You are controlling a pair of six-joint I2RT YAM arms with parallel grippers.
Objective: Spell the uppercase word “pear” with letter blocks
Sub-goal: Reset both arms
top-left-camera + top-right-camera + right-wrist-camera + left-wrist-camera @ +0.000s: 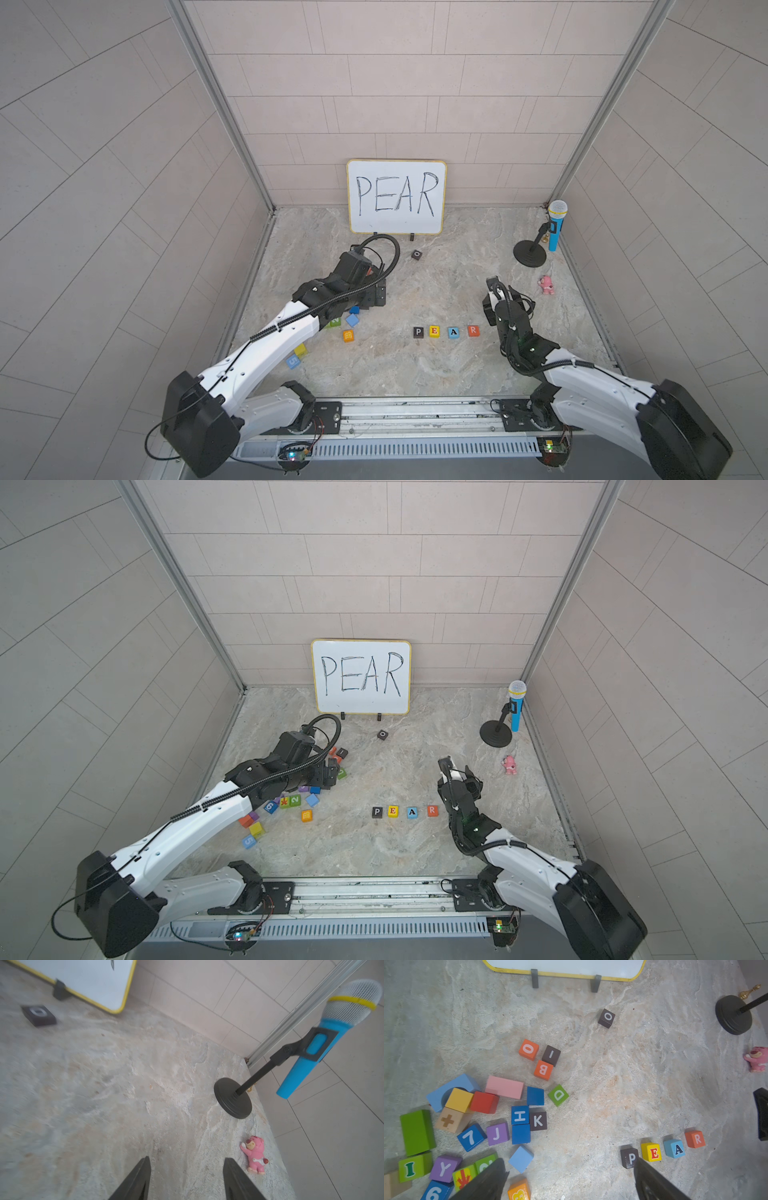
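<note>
We judge the letter blocks [434, 331] spelled, yet the right gripper [187, 1159] — jaws apart and empty, like the left gripper [569, 1160] — could knock the nearby R block [473, 330] askew.

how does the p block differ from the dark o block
The P block shows a P, the O block an O. The P block starts the row with E, A and R; the O block sits alone nearer the whiteboard. Both are dark cubes with white letters.
</note>
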